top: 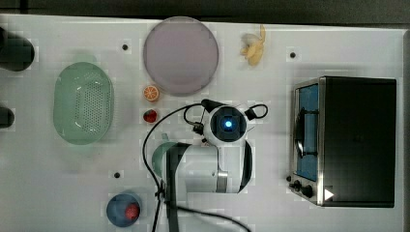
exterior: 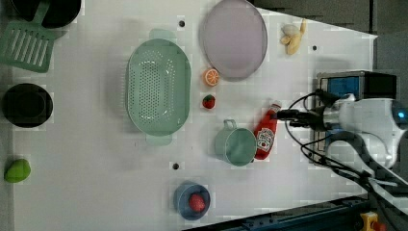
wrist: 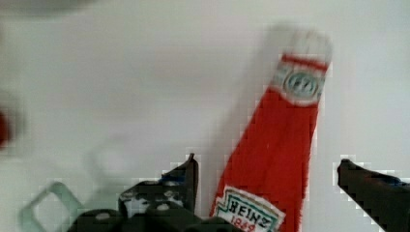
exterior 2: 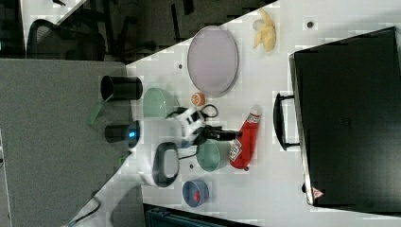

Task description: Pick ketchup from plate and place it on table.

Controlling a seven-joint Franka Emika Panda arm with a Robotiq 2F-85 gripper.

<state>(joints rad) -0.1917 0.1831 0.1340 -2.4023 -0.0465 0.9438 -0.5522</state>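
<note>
The Heinz ketchup bottle [exterior: 266, 134] is seen lying on the white table [exterior: 96, 159], just beside a mint-green cup [exterior: 235, 146] and well apart from the lilac-grey plate [exterior: 234, 38]. The gripper [wrist: 266, 166] is held spread, its fingers on either side of the bottle without gripping it.

mug [exterior: 235, 145] touching ketchup [exterior: 266, 134] — toaster oven [exterior: 344, 84] near
</note>
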